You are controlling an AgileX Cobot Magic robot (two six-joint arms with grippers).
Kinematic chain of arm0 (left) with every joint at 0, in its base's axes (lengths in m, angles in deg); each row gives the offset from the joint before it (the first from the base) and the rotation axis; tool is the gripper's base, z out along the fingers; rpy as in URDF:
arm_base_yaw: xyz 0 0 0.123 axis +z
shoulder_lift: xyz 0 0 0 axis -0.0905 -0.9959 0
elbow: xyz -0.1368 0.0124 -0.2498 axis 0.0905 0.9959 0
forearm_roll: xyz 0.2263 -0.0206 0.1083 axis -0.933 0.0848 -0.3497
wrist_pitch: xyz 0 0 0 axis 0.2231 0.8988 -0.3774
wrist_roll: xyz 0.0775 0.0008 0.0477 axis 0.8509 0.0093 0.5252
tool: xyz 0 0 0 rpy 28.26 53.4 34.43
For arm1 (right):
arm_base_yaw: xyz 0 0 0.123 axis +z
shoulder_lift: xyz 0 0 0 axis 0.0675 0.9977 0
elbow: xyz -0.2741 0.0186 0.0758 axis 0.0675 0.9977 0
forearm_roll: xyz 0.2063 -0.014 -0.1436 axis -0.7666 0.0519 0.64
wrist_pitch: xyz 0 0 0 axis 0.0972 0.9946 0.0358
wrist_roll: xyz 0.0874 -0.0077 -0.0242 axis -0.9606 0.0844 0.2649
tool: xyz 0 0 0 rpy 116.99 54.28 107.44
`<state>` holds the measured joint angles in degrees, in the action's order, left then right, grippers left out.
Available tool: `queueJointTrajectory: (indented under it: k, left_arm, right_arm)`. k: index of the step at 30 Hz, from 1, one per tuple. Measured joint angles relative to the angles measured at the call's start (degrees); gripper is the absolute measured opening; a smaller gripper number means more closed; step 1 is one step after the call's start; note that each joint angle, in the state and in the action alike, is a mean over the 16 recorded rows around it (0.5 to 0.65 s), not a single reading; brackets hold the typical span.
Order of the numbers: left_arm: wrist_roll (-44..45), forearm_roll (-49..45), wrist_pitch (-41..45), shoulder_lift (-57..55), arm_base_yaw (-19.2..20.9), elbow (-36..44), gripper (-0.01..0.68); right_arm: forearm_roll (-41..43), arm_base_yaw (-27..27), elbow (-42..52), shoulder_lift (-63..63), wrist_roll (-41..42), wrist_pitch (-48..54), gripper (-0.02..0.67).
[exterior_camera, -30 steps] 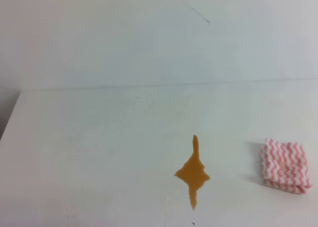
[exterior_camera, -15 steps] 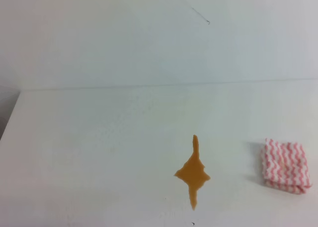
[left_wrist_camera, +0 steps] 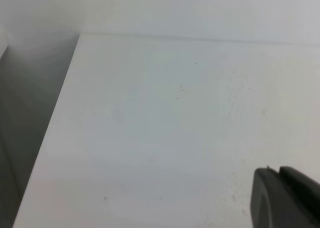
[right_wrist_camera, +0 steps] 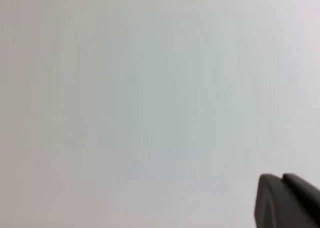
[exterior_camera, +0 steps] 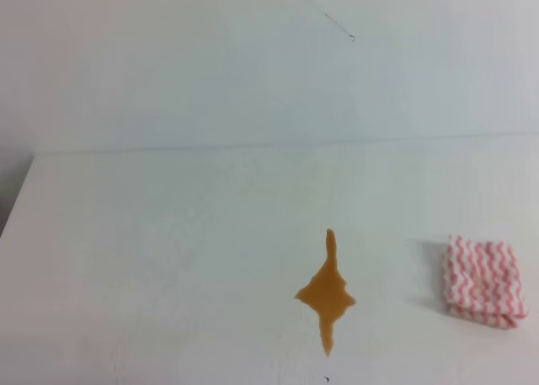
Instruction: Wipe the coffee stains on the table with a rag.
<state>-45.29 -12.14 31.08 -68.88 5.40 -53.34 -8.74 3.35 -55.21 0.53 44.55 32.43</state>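
The worktop [exterior_camera: 168,233] carries the two task items side by side in the exterior high view: the coffee stains [exterior_camera: 326,294], a single orange-brown puddle with a thin spike at its far and near ends, lie near the front centre, and the rag [exterior_camera: 482,282], a folded pink-and-white zigzag cloth, lies flat to the right of the puddle, apart from it and dry by appearance. This layout probably places the rag on the side served by the right arm, so that it can be picked up and drawn leftward across the puddle. No wiping has begun; the puddle outline is intact. Neither arm appears in the exterior high view. The left claw [left_wrist_camera: 282,198] shows only as dark fingertips at the lower right of its wrist view, pressed together, above bare worktop and grasping nothing. The right claw [right_wrist_camera: 285,200] shows likewise, clenched with no gap and empty, above a plain white surface.
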Motion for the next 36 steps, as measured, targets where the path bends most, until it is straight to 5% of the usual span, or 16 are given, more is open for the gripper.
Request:
queueJointTrajectory:
  k: [9, 20, 36]
  left_arm:
    - [-0.05, 0.0, 0.06, -0.09, 0.0, -0.16, -0.001]
    - [-0.02, 0.0, 0.06, -0.09, 0.0, -0.16, -0.001]
    - [0.0, 0.0, 0.06, -0.09, 0.0, -0.16, -0.001]
  right_arm:
    - [1.35, 0.0, -14.39, 20.59, 3.4, 16.08, -0.002]
    - [0.81, 0.22, -21.49, 47.71, 6.19, 14.09, 0.019]
    - [-0.24, 8.64, -31.55, 82.04, 7.54, 15.93, 0.347]
